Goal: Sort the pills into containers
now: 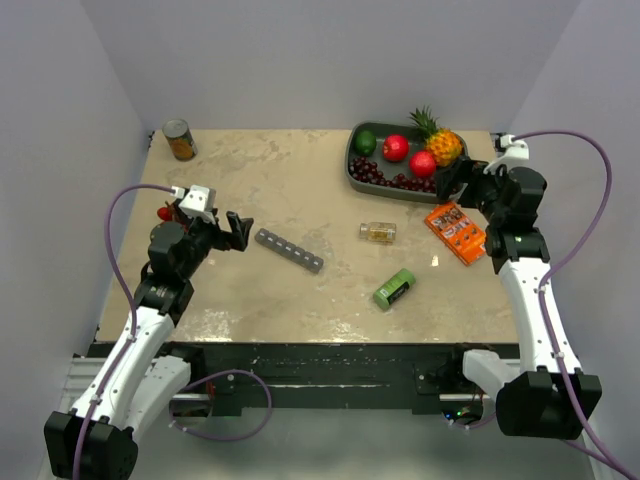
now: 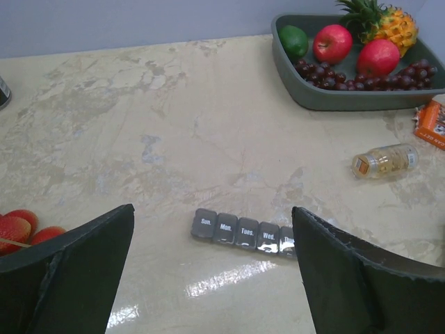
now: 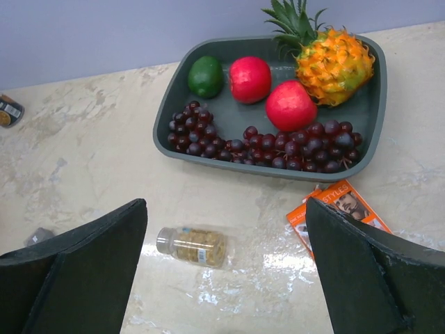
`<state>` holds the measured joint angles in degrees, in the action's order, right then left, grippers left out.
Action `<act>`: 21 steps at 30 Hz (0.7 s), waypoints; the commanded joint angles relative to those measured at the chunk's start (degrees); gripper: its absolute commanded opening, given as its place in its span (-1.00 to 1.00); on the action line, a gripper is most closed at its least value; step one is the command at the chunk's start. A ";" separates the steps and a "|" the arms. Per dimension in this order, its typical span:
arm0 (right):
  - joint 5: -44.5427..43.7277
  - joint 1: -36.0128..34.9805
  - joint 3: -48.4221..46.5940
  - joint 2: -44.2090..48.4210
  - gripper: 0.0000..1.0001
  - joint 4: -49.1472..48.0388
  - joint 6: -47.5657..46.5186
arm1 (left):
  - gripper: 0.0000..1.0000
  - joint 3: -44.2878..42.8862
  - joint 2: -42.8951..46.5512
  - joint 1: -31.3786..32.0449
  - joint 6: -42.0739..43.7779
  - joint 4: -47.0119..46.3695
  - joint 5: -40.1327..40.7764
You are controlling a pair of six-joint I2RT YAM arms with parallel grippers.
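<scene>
Clear plastic bottle (image 1: 378,232) of amber pills (image 3: 198,245) lies on the marbled tabletop (image 1: 300,180), right of the long grey lidded compartment strip (image 1: 289,250). The left jaws and right jaws gape wide, empty; the right should straddle the bottle squarely.

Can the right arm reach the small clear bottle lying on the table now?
Probably yes. The bottle lies alone on bare table just ahead of the open jaws of the right arm; the tray and orange box stand aside.

Bottle (image 3: 191,245) of pills (image 3: 200,246) on its side near fruit tray (image 3: 226,118)
</scene>
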<state>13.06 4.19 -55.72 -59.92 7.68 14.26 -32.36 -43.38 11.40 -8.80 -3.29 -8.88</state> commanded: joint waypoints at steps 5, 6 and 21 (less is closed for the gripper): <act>25.92 -0.31 -0.26 -0.46 0.98 -0.84 -13.45 | 0.99 -2.80 -1.01 0.38 -0.16 -1.46 -2.28; 33.53 -0.75 0.00 -0.90 0.98 -1.18 -13.91 | 0.99 -2.88 -1.18 0.38 -0.43 -1.11 -2.54; 34.68 -27.55 -2.37 -9.94 0.98 11.65 -40.70 | 0.99 0.36 1.80 0.29 -11.24 9.17 -5.71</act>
<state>48.99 -18.00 -55.77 -67.61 16.16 -18.52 -32.82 -44.10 11.44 -16.21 3.66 -13.15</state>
